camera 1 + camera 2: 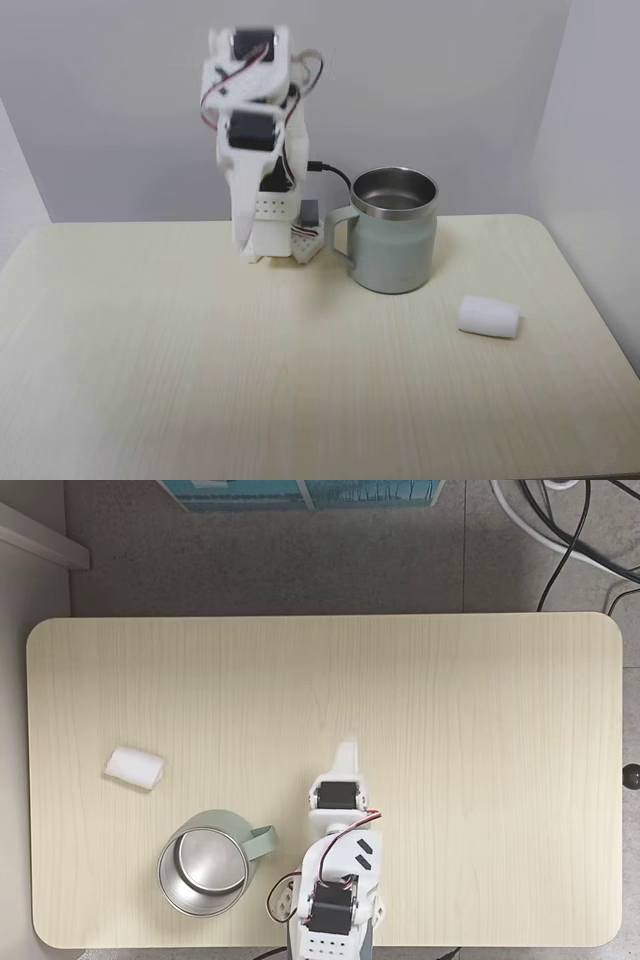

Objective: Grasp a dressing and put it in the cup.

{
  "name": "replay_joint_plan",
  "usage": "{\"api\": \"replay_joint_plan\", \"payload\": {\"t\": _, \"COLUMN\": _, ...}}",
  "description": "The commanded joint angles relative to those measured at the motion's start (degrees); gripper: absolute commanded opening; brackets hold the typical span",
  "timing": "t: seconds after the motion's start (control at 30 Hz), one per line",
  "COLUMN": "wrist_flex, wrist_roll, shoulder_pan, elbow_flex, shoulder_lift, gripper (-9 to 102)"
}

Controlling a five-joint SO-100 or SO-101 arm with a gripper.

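The dressing (pixel 489 316) (pixel 135 767), a small white soft roll, lies on its side on the table, apart from everything. The cup (pixel 395 255) (pixel 226 821), a mint-green mug with a shiny steel inside, stands upright next to the arm's base with its handle toward the arm. It looks empty. The white arm is folded up over its base. My gripper (pixel 245 240) (pixel 347 752) points down toward the table beside the cup's handle, its jaws together with nothing in them. It is well away from the dressing, which lies past the cup.
The pale wooden table (pixel 250 380) (pixel 450 710) has rounded corners and open room on the side away from the cup. A black cable (pixel 332 172) runs from the arm behind the cup. Beyond the table, on the floor, are a blue box (pixel 300 490) and cables (pixel 570 530).
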Motion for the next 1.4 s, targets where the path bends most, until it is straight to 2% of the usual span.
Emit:
{"api": "replay_joint_plan", "payload": {"t": 0.0, "wrist_flex": 6.0, "wrist_roll": -2.5, "shoulder_pan": -1.5, "elbow_flex": 19.5, "shoulder_lift": 12.1, "gripper": 0}}
{"api": "replay_joint_plan", "payload": {"t": 0.23, "wrist_flex": 16.4, "wrist_roll": -9.8, "shoulder_pan": -9.5, "elbow_flex": 43.6, "shoulder_lift": 25.8, "gripper": 0}}
{"api": "replay_joint_plan", "payload": {"t": 0.57, "wrist_flex": 36.8, "wrist_roll": -22.9, "shoulder_pan": -25.4, "elbow_flex": 75.7, "shoulder_lift": 52.0, "gripper": 3}}
{"api": "replay_joint_plan", "payload": {"t": 1.0, "wrist_flex": 38.1, "wrist_roll": -44.7, "shoulder_pan": -45.4, "elbow_flex": 67.5, "shoulder_lift": 59.9, "gripper": 11}}
{"api": "replay_joint_plan", "payload": {"t": 1.37, "wrist_flex": 38.1, "wrist_roll": -56.6, "shoulder_pan": -53.3, "elbow_flex": 67.1, "shoulder_lift": 75.8, "gripper": 15}}
